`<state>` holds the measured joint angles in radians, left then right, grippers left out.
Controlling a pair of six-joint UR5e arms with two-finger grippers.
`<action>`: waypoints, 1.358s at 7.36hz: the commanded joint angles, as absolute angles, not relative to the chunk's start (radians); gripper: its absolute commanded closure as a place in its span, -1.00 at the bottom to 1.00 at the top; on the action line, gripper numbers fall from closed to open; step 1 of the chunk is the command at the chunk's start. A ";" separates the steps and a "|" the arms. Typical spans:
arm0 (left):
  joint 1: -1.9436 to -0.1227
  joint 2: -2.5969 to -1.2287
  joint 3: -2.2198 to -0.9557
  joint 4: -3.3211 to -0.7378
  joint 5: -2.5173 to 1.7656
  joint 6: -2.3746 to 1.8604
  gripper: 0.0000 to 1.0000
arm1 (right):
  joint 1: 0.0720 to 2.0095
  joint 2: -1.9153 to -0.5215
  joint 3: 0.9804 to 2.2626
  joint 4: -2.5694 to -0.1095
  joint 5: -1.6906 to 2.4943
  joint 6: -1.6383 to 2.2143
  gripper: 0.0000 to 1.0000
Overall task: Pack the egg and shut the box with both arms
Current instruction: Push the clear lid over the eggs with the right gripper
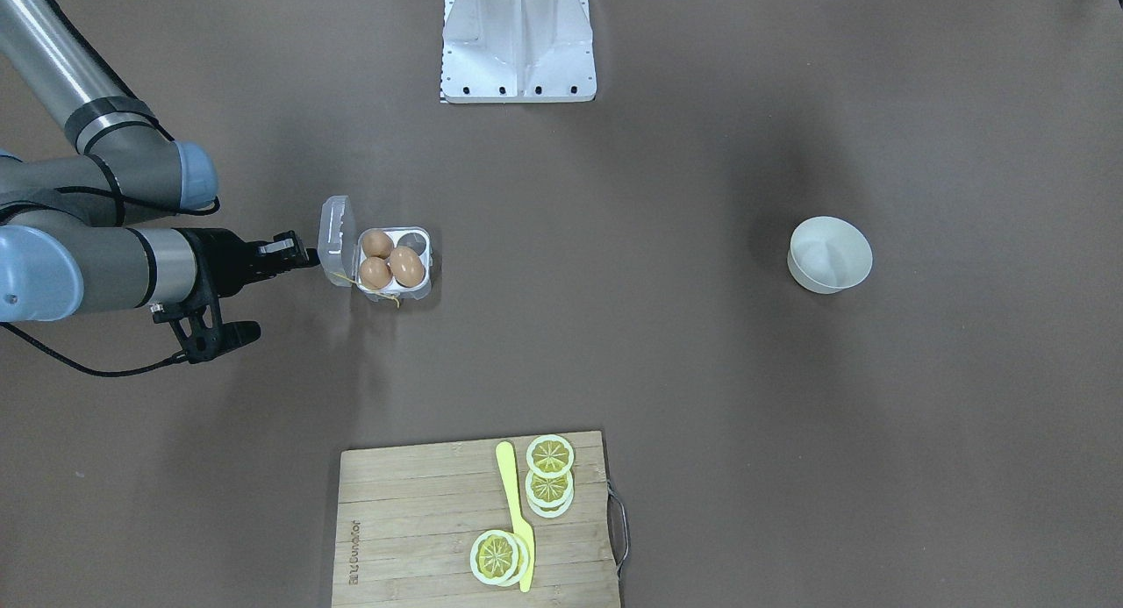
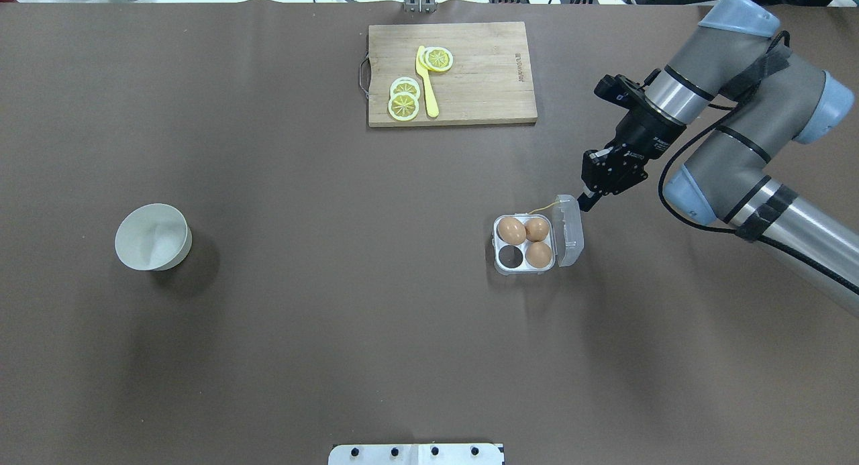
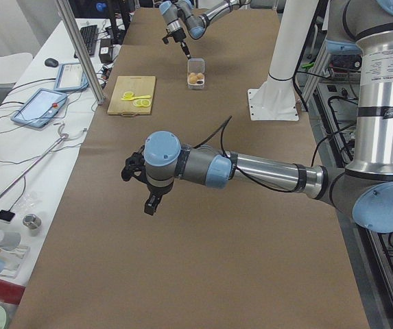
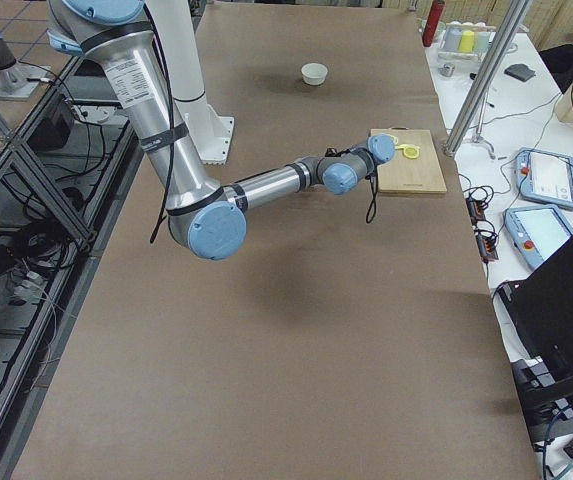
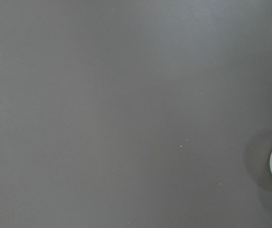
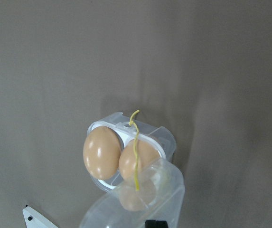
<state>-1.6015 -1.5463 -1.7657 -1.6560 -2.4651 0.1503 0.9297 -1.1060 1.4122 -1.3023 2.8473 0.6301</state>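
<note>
3 eggs [image 2: 511, 231] in box [image 2: 525, 270], 1 cell empty, lid [image 2: 569, 230] raised. Right gripper [image 2: 590, 201] pinched together at lid edge. Left gripper [image 3: 149, 205]: cannot tell.

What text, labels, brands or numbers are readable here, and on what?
Nothing reads cleanly.
Cutting board: burnt-in brand mark by one short edge, too blurred to read.
Right arm: white lettering on the black wrist housing, too small to read.
Left arm: printed sticker on the upright tube, too small to read.
Box, bowl: no text visible.
</note>
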 commanded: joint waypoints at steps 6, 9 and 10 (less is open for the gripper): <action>-1.615 -1.543 -1.764 -1.655 -2.465 0.150 -0.95 | 0.900 -1.002 1.378 -1.302 2.836 0.709 0.73; -1.615 -1.543 -1.764 -1.657 -2.465 0.150 -0.94 | 0.968 -1.014 1.390 -1.283 2.787 0.709 -0.38; -1.615 -1.543 -1.763 -1.657 -2.464 0.152 -0.94 | 0.986 -1.037 1.390 -1.246 2.774 0.712 -0.56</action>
<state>-1.6153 -1.5432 -1.7636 -1.6566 -2.4648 0.1507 0.9607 -1.0163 1.3886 -1.2779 2.7901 0.7100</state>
